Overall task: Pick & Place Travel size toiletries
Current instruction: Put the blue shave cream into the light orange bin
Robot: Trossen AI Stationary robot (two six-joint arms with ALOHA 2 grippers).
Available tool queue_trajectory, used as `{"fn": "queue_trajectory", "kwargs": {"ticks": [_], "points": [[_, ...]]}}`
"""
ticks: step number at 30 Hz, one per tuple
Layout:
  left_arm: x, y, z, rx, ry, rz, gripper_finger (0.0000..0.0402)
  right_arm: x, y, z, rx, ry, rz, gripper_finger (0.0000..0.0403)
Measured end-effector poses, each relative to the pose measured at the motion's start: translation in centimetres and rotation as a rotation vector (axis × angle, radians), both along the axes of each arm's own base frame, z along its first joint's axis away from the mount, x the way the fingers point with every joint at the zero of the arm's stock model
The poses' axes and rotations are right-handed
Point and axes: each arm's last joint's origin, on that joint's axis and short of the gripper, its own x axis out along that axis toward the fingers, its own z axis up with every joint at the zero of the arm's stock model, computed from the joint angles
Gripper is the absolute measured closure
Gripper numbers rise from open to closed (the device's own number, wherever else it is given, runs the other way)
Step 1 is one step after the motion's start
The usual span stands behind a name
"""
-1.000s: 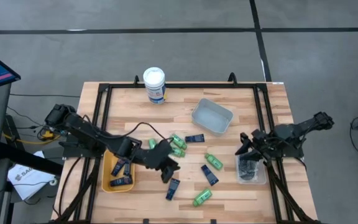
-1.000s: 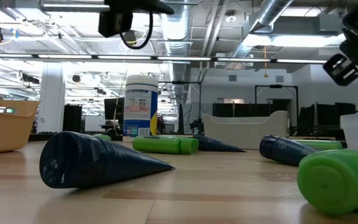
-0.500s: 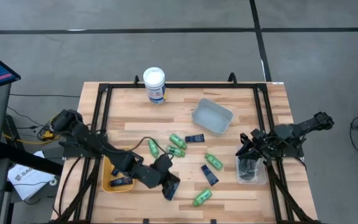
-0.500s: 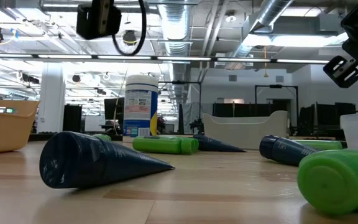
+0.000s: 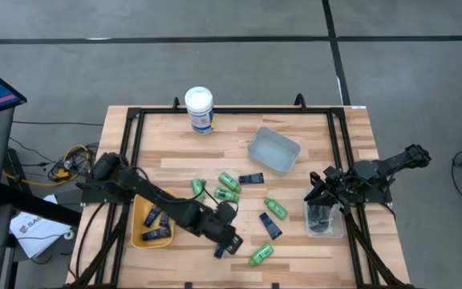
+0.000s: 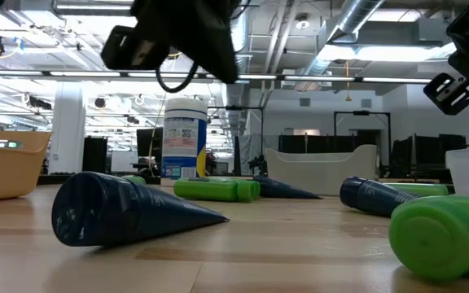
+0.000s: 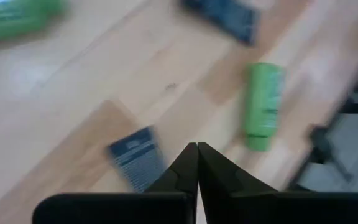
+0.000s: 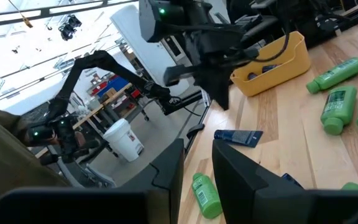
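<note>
Hovering with fingers pressed together and empty, left gripper (image 5: pixel 233 243) sits just beside a navy tube (image 5: pixel 220 251); right gripper (image 5: pixel 316 189) parted.

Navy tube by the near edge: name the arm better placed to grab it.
Left. The left gripper hangs right over the navy tube, fingers shut. The right gripper waits across the table above the clear bin.
</note>
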Motion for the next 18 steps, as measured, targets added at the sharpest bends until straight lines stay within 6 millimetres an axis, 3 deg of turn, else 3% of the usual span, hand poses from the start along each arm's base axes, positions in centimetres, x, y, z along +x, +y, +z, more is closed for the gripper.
{"fn": "queue_trajectory", "kwargs": {"ticks": [5,11,18], "points": [[0.9,-0.5,0.4,0.001,0.085,0.038,0.0401,0.0,0.0,0.0,-0.001,0.003,0.000,0.0327],[1.9,-1.4,-0.7,-0.054,0.133,0.068,0.0401,0.0,0.0,0.0,-0.002,0.004,0.000,0.0327],[1.6,-2.7,-2.1,-0.082,0.186,0.043,0.0400,0.0,0.0,-0.1,-0.002,0.006,0.000,0.0327]]}}
